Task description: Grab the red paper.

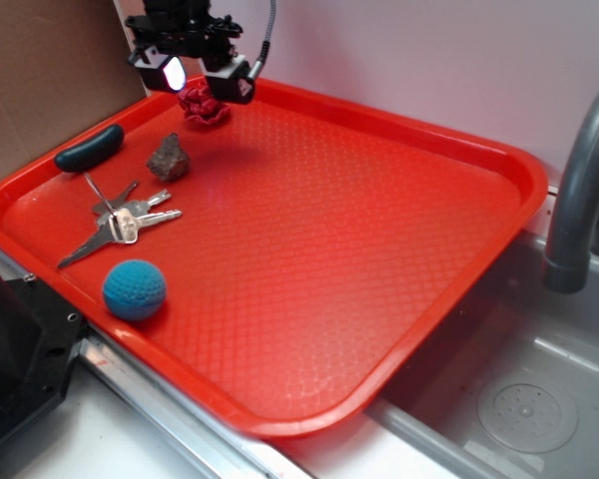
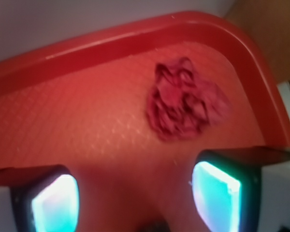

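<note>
Currently: red paper (image 1: 207,106), crumpled, on red tray (image 1: 379,249) near its far corner, at 1 o'clock in wrist view. Gripper (image 1: 202,78) above it, fingers (image 2: 55,203) apart, holding nothing.

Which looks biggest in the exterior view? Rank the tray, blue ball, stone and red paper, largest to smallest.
1. Red tray, by far the largest.
2. Blue ball, though it sits nearest the camera.
3. Stone and red paper: they look alike, and the hand partly covers the paper, so no ranking.

White wall (image 1: 429,60), cardboard panel (image 1: 40,80), grey sink (image 1: 519,409), grey faucet (image 1: 579,190)
</note>
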`<state>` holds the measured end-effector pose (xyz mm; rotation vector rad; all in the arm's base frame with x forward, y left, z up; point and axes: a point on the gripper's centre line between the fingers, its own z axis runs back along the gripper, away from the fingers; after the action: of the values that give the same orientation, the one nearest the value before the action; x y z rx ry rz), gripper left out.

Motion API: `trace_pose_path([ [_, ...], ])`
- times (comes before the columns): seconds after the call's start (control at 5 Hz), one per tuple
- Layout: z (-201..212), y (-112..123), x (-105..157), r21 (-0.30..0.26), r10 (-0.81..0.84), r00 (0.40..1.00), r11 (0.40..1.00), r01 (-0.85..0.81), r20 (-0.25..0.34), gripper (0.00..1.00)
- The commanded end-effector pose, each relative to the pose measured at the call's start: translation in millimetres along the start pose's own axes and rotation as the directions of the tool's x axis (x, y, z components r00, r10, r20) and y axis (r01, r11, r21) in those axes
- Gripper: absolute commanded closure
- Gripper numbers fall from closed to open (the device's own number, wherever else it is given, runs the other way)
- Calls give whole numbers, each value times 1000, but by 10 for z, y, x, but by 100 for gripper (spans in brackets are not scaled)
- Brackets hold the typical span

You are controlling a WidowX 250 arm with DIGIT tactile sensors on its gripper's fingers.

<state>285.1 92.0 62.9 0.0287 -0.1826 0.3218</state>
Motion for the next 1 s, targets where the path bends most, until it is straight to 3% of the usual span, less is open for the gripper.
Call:
trace_pose_path([
  [0.0, -69, 406, 316, 63, -5, 998, 998, 1, 59, 0],
  [0.4, -169, 406, 432, 66, -18, 998, 998, 14, 62, 0],
  [0.8, -305, 404, 523, 142, -73, 996, 988, 66, 47, 0],
])
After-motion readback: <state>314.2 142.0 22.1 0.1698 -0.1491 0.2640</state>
